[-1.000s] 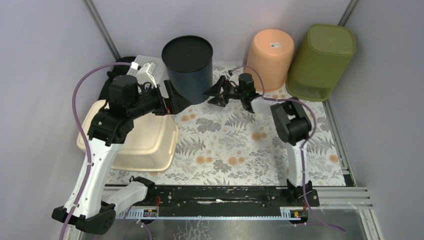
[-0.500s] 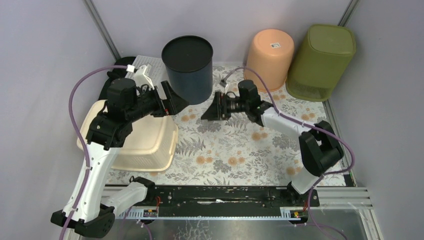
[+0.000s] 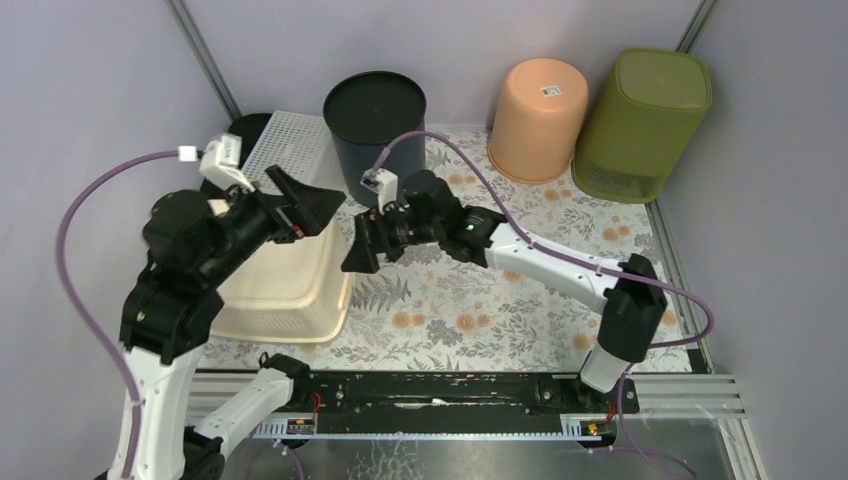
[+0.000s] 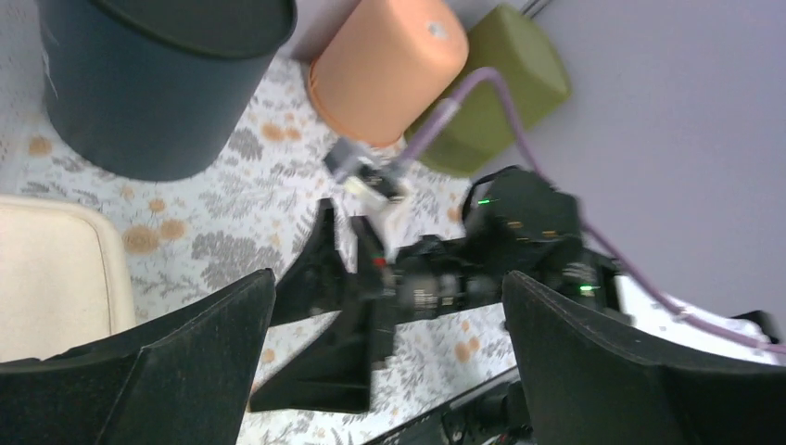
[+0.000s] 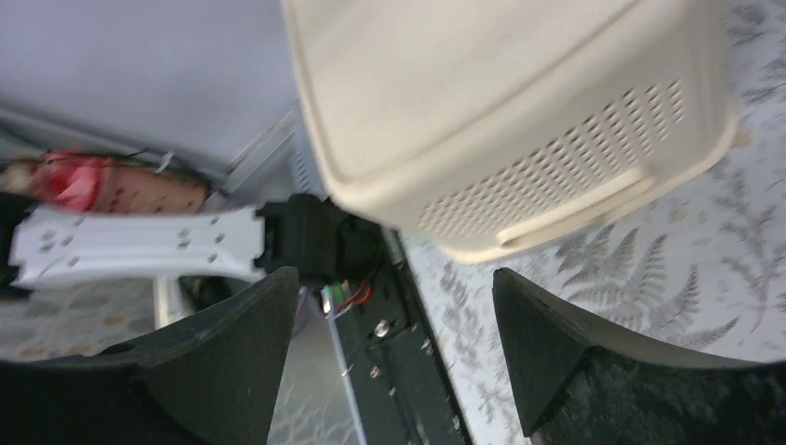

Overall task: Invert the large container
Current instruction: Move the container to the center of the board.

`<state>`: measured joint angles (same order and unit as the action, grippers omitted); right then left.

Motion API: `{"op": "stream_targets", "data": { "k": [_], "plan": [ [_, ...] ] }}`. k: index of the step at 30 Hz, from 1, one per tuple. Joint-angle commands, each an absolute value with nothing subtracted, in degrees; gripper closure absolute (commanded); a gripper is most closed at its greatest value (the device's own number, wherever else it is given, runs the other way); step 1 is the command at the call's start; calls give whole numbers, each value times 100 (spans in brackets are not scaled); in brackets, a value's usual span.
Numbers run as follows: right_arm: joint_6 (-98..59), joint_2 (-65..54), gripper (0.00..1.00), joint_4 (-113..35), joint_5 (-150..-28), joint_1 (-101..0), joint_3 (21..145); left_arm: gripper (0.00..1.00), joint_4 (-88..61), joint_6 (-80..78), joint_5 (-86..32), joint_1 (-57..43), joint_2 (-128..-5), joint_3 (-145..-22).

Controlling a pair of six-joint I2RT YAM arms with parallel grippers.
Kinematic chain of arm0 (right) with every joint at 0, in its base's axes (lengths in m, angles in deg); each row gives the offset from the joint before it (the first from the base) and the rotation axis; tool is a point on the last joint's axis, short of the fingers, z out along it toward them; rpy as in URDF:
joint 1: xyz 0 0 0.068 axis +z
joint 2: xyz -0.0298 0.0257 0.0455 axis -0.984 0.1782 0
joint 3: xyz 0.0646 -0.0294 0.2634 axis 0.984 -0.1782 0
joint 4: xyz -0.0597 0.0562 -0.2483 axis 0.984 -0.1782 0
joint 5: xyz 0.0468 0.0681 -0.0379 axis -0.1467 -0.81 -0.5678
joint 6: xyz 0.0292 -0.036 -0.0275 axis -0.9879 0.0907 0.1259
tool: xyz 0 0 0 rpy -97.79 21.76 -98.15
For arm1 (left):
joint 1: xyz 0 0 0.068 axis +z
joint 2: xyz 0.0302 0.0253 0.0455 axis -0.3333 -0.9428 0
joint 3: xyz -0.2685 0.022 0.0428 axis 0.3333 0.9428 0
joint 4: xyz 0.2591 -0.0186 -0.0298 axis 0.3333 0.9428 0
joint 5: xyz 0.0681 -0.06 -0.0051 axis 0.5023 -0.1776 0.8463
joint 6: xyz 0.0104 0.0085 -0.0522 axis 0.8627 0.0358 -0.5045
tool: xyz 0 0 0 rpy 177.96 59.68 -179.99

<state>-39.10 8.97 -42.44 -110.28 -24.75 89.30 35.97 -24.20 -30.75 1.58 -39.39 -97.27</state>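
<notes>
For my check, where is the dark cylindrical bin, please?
Top view: the dark bin stands at the table's back, between the white lattice tray and orange bin.

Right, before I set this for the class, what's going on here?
Two robot arms work over a floral table, and neither holds anything. The left pincer hangs open by the upturned cream basket. The right pincer, also open, faces that basket from the mat. The dark round bin stands upright at the back, untouched, beside an orange bin and a green bin, both bottom-up.
</notes>
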Motion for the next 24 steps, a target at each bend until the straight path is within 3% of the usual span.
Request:
{"op": "stream_targets", "data": {
  "k": [1,10,24],
  "plan": [
    [-3457,1628,16,-4931,-9486,-2227,9728,0,3405,-2772,-2524,198,-3592,-10107],
    [-3272,2644,16,-5112,-8308,-1752,10964,0,3025,-3046,-2618,198,-3354,-10161],
    [-3863,2029,16,-4828,-7861,-1689,10667,0,2972,-3038,-2769,199,-3348,-9998]
  ]
}}
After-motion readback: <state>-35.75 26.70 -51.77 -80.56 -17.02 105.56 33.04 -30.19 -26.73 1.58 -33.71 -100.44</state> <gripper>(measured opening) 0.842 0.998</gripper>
